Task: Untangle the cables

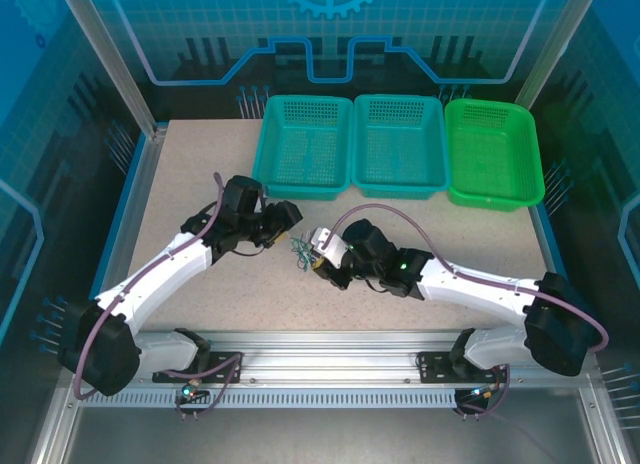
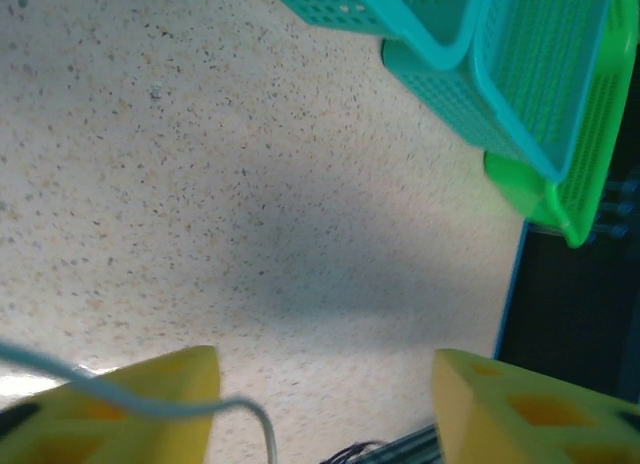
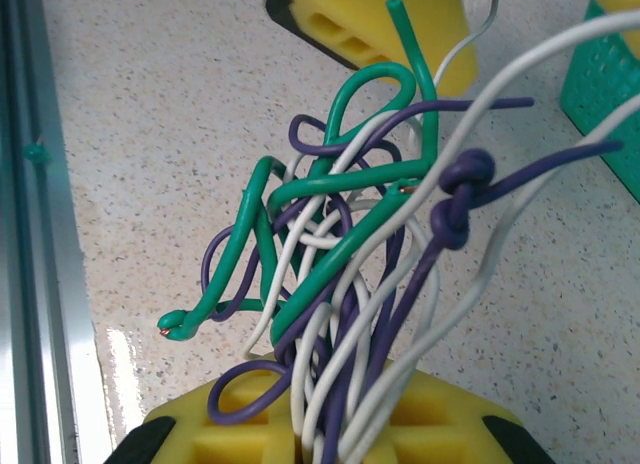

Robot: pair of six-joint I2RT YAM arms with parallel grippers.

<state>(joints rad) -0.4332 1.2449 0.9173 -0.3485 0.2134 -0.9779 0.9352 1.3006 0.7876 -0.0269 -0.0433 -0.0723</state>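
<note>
The cables (image 3: 350, 244) are a small tangle of thin green, purple and whitish wires. My right gripper (image 3: 335, 424) is shut on the lower end of the bundle, which stands up from its yellow fingers above the table. In the top view the cables (image 1: 299, 251) hang at the tip of the right gripper (image 1: 314, 257), with the left gripper (image 1: 288, 218) just up and to the left. The left gripper (image 2: 325, 364) has its yellow jaws apart. One whitish wire (image 2: 140, 402) lies across its left finger and curls down into the gap.
Two teal baskets (image 1: 305, 101) (image 1: 400, 99) and a green basket (image 1: 492, 105) stand in a row at the back of the speckled table. The teal basket (image 2: 520, 74) and green basket (image 2: 590, 164) lie ahead of the left gripper. A metal rail (image 1: 330, 349) runs along the near edge.
</note>
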